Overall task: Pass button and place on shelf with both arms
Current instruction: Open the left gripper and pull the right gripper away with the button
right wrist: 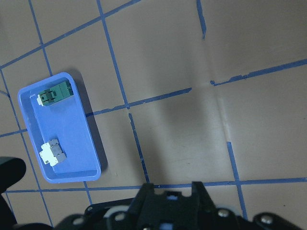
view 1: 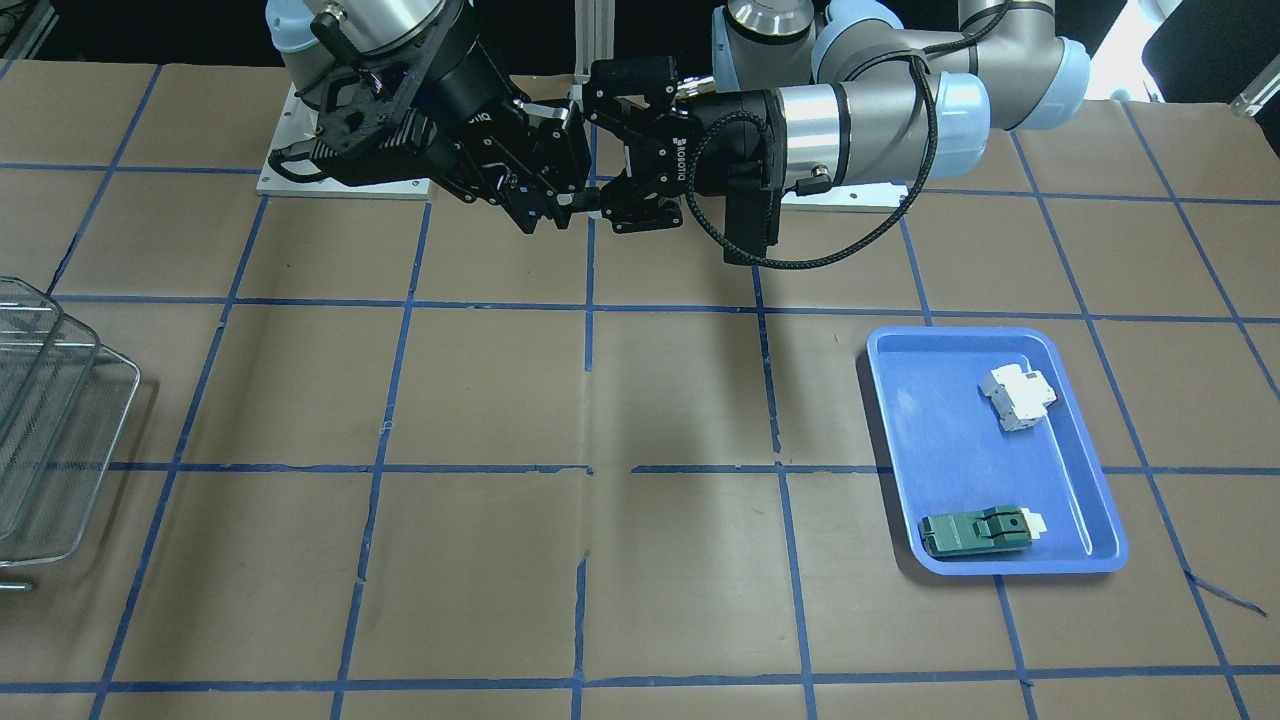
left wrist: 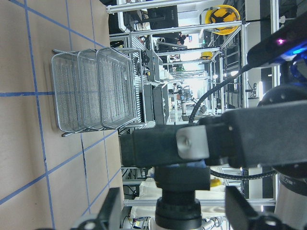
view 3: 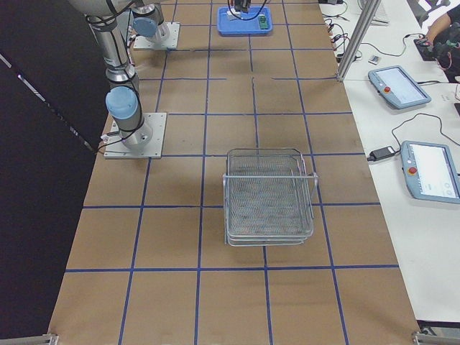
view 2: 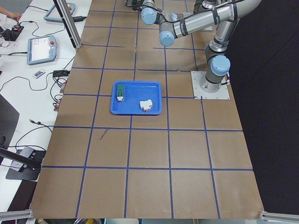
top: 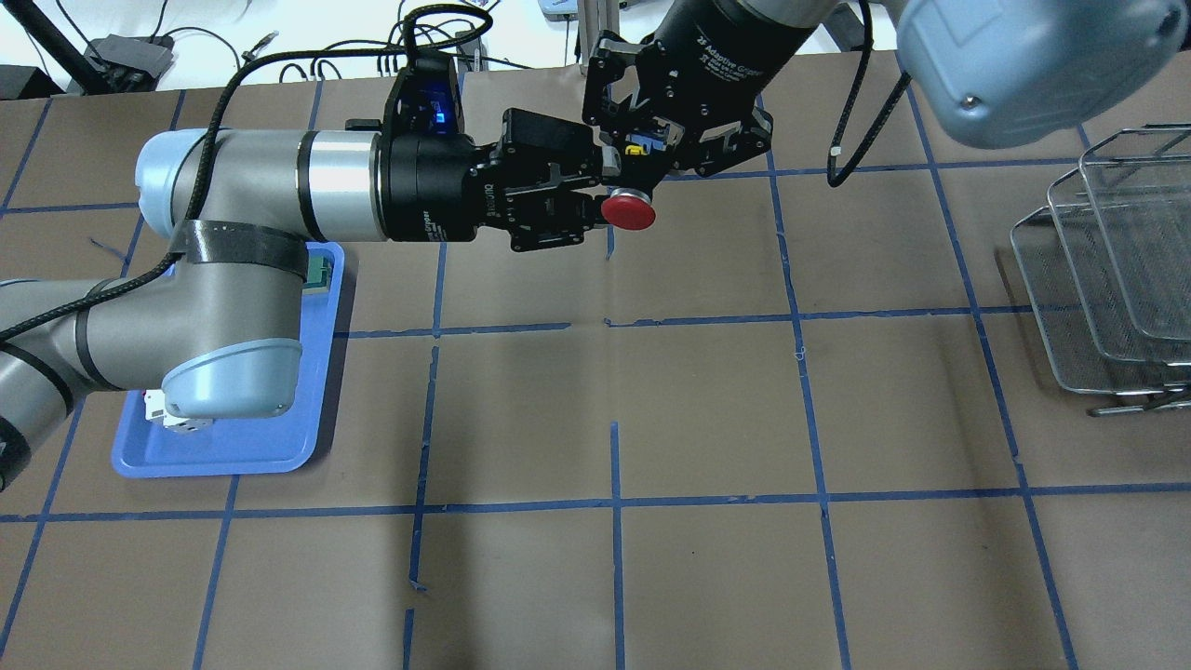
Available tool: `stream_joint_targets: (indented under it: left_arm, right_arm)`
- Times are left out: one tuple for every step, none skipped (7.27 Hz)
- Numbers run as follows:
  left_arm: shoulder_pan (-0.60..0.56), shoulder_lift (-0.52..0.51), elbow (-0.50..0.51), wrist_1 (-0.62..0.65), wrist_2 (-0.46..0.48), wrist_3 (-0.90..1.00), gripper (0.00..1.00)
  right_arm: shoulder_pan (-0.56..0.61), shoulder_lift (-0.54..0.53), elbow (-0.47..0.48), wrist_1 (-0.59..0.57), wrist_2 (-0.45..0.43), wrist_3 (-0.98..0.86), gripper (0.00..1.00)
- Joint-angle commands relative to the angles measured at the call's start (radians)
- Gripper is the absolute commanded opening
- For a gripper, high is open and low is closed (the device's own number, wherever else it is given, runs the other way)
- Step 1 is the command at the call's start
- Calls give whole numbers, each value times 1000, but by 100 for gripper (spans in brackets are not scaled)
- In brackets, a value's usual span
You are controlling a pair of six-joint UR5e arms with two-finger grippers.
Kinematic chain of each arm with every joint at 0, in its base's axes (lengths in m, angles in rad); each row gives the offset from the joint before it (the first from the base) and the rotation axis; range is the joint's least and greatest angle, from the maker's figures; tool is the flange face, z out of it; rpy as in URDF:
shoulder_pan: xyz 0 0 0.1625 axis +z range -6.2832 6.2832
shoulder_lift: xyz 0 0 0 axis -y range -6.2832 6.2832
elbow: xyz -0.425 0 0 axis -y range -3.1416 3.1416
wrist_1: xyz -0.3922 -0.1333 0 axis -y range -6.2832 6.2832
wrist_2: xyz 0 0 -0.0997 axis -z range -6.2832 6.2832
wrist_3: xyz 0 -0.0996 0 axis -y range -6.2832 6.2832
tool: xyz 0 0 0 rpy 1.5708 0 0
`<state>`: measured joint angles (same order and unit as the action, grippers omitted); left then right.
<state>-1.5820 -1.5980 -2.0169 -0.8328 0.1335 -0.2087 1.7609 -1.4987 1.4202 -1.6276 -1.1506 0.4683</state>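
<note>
The button (top: 628, 209) with its red round cap hangs in the air over the far middle of the table, between the two grippers. My right gripper (top: 642, 154) comes down from the far side and is shut on the button's body. My left gripper (top: 595, 191) reaches in from the left, jaws open on either side of the button. In the left wrist view its fingers (left wrist: 111, 208) stand wide apart from the button (left wrist: 177, 211). In the front-facing view the left gripper (view 1: 600, 155) meets the right gripper (view 1: 550, 205). The wire-mesh shelf (top: 1117, 270) stands at the right edge.
A blue tray (view 1: 930, 420) on the robot's left side holds a white breaker block (view 1: 1018, 396) and a green flat module (view 1: 975, 532). The shelf also shows in the front-facing view (view 1: 50, 420) and the right exterior view (view 3: 267, 194). Blue tape lines grid the brown table.
</note>
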Motion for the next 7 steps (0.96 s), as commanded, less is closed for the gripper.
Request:
stream_joint_targets:
  left_arm:
    - [38,4,1,0,11,-3,100]
    - [106,9,1,-9,15,-3,100]
    - [155,16,-3,-15,21,0,100]
    - [175,6,0,-14,129,8,100]
    - [181,6,1,-14,249,15,100]
    - [192,12,-2,-15,417,18,100]
    - [179,18,0,-19,625,76,100]
  right_arm:
    - [-23,2,-3,0,-8,-10,16]
    - [-43,-3,-6,-1,-56,-54,16]
    - [-93,-17,-6,5,-111,-89,16]
    - [-148,-47,-4,71,-205,-152,14]
    - [-197,-79,5,142,-330,-215,7]
    - [-245,-74,14,149,-384,-223,1]
    - [-317,-66,60,141,-447,-226,0]
